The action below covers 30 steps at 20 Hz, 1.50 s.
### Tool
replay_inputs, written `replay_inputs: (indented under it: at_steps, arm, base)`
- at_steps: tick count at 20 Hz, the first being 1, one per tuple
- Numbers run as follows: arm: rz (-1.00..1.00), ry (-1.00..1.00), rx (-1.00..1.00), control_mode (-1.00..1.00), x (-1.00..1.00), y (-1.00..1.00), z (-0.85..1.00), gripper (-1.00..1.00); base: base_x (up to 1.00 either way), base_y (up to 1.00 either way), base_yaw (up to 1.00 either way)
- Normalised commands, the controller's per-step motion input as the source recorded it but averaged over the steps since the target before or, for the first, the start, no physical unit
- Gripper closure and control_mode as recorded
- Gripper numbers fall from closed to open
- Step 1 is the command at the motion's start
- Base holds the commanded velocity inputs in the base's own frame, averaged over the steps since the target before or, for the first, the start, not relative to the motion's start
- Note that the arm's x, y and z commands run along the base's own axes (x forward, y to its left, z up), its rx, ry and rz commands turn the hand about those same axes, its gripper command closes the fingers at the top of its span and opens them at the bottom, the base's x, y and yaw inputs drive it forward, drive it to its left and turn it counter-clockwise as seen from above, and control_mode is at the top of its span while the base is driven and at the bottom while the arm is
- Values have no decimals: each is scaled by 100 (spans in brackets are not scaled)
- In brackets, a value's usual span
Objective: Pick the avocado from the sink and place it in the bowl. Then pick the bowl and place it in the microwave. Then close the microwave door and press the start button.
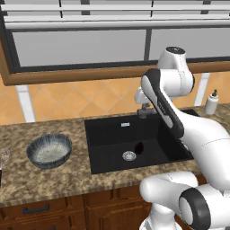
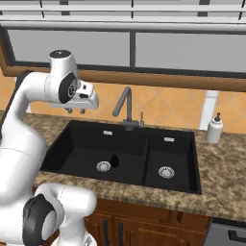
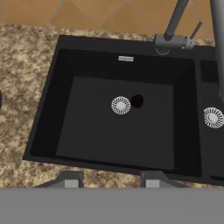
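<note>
The avocado (image 1: pixel 139 147) (image 2: pixel 114 160) (image 3: pixel 137 101) lies dark on the floor of the black sink (image 1: pixel 108 126) (image 2: pixel 86 139) (image 3: pixel 87 131), just right of the round steel drain (image 1: pixel 129 156) (image 3: pixel 120 105). My gripper (image 1: pixel 143 111) (image 2: pixel 76 111) (image 3: pixel 110 180) hangs open well above the left basin, facing down, with nothing between its fingers. The blue-grey bowl (image 1: pixel 49 150) stands upright on the counter left of the sink, and nothing lies in it. The microwave and its door are out of view.
A grey gooseneck tap (image 2: pixel 126 108) (image 3: pixel 175 22) rises behind the sink's divider. A second, smaller basin with its own drain (image 2: pixel 166 172) (image 3: pixel 213 117) lies to the right. A white soap dispenser (image 1: pixel 211 102) (image 2: pixel 215 129) stands at the back right. Granite counter (image 1: pixel 67 179) surrounds the sink.
</note>
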Motion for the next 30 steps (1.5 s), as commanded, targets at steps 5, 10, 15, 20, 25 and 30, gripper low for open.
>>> replay_inputs:
  at_steps: [5, 10, 15, 20, 25, 30]
  arm:
    - [0, -6, 3, -100, -47, -1, -7, -100]
    - [-2, 3, 1, -100, -33, -7, -51, -100]
    - [-17, 7, 0, -100, 0, 0, -48, -100]
    - [-4, 11, 0, -100, 10, -7, -19, -100]
    - [24, 18, -1, -100, 0, -35, -26, -100]
    - [31, 9, -5, -100, 0, -22, -39, -100]
  base:
    - [0, 0, 0]
    - [0, 0, 0]
    - [0, 0, 0]
    - [0, 0, 0]
    - [0, 0, 0]
    - [0, 0, 0]
